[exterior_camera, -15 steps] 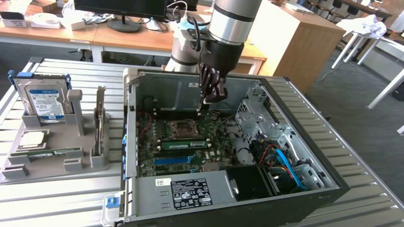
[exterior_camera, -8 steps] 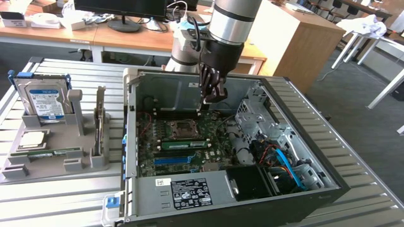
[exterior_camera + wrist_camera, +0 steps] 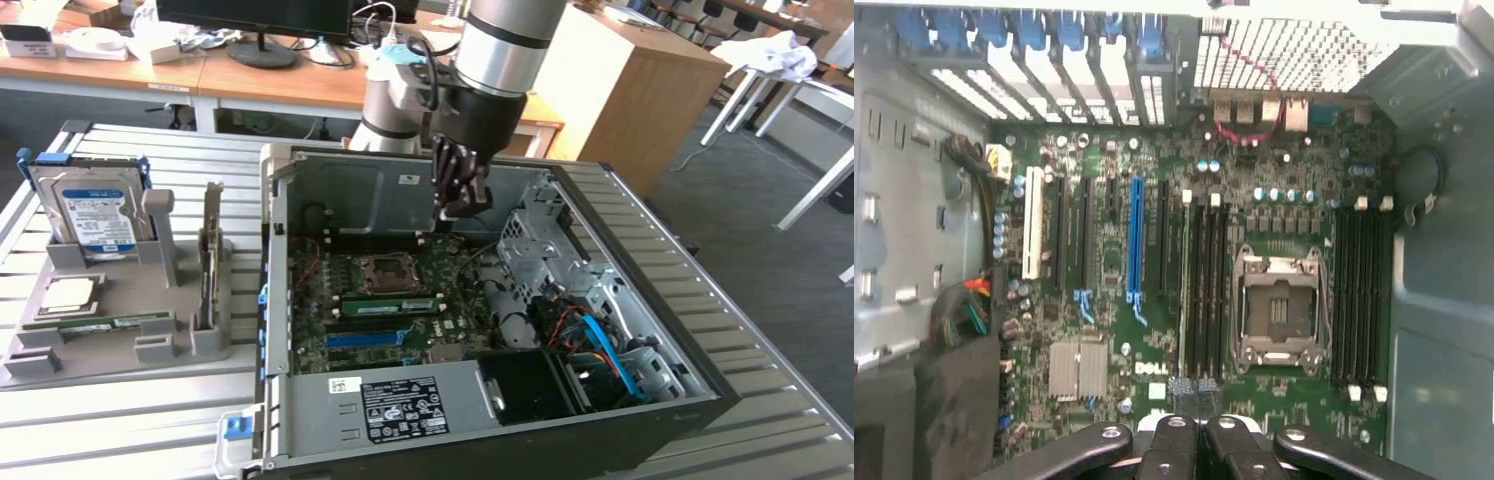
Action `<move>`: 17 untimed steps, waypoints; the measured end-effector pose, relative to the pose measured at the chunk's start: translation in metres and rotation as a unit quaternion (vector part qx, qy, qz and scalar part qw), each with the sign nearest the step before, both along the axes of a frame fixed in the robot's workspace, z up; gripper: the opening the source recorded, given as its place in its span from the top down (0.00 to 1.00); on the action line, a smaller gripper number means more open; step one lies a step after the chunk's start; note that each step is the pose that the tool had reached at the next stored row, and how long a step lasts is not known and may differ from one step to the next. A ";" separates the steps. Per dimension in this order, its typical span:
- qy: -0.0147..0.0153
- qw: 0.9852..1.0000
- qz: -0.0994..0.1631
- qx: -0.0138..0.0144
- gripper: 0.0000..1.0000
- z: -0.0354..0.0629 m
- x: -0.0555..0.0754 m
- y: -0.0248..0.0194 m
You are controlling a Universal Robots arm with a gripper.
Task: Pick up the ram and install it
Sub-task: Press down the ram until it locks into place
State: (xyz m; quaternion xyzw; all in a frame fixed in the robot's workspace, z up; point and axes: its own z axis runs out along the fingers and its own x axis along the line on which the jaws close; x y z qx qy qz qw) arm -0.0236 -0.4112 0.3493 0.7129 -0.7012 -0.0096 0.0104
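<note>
We noted the hand (image 3: 461, 208) shut, empty. The ram (image 3: 387, 303) looked seated in the motherboard (image 3: 310, 330) just beneath it, its long axis running away from the fingertips.

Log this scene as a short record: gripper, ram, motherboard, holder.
gripper: jaws shut, empty, inside the open case above the motherboard
ram: seated in a motherboard slot, apart from the gripper
holder: a second green stick
holder also carries: hard drive, upright expansion card
</note>
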 end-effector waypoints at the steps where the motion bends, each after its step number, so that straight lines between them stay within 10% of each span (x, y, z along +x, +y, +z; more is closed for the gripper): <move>1: 0.000 1.000 0.000 0.000 0.90 0.0000 0.004 -0.0001; 17: 0.001 1.000 0.000 0.000 0.90 0.0000 0.027 -0.0007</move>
